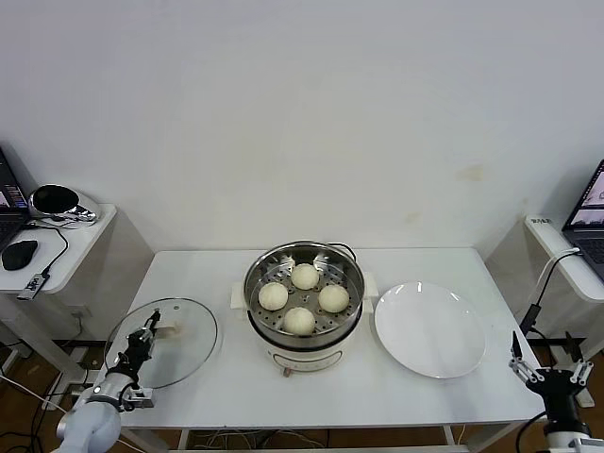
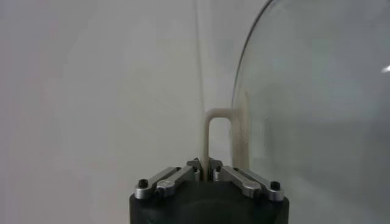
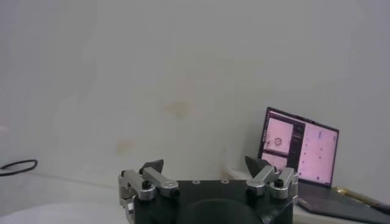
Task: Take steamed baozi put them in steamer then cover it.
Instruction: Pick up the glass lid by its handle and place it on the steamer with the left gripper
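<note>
Several cream-white steamed baozi (image 1: 304, 276) sit on the perforated tray inside the steel steamer (image 1: 255, 283) at the table's middle. The cover (image 1: 184, 344), a clear glass lid, lies flat on the table's left part. My left gripper (image 1: 149, 330) is at the lid's centre, shut on its cream handle. In the left wrist view the gripper (image 2: 205, 164) pinches one leg of the handle (image 2: 219, 114), with the glass lid (image 2: 317, 109) behind. My right gripper (image 1: 550, 363) hangs beyond the table's right front corner, open and empty (image 3: 204, 164).
A flat white plate (image 1: 429, 329) lies right of the steamer. The steamer's cord (image 1: 347, 251) runs off behind it. Side desks flank the table: the left one (image 1: 80, 247) carries a mouse and a metal bowl, and the right one holds a laptop (image 1: 587, 217).
</note>
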Available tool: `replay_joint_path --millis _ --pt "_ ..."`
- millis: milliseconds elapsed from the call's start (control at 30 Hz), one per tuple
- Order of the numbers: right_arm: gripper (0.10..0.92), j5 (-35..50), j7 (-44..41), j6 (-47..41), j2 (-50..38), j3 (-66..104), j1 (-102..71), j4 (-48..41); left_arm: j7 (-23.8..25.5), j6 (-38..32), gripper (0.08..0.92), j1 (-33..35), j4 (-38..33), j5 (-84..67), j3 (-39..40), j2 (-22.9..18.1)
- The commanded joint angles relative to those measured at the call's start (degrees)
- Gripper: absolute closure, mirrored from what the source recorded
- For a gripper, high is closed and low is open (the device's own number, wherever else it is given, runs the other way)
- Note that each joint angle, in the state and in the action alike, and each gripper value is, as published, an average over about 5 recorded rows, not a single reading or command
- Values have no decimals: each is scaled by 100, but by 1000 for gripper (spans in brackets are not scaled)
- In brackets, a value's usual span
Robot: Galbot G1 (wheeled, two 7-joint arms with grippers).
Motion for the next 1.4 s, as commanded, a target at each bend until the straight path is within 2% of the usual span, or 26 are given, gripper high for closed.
replay_joint_path --millis 33,233,400,567,733,900,1067,1233,1400 --pt "203 -73 1 -31 15 -108 -67 130 237 567 857 1066 -1837 -766 -675 339" --pt "203 -101 16 -39 32 -201 -53 136 867 1209 857 1547 -3048 -1449 -1446 704" --pt "203 -201 20 -23 97 -330 -66 143 1187 1777 857 1501 -3722 -1936 -1401 1093" --pt "203 -512 58 20 188 -463 -64 184 1346 2391 857 1123 -4368 -2132 -513 1421" --pt "203 -845 129 -50 308 -560 -27 267 1308 2851 857 59 -4452 -1916 1006 1524" --pt "203 -1083 221 -213 406 -598 116 228 1653 3447 857 -1225 -4225 -1376 2408 1291" --pt "203 -1222 291 -312 503 -688 248 170 2097 4020 857 -2247 -3871 -1235 3448 800" --pt "203 -1393 353 -339 597 -768 304 81 2477 4265 857 -2757 -3565 -836 4071 314" --pt "203 -1500 401 -356 632 -785 278 47 2665 4294 857 -2956 -3214 -398 4380 -179"
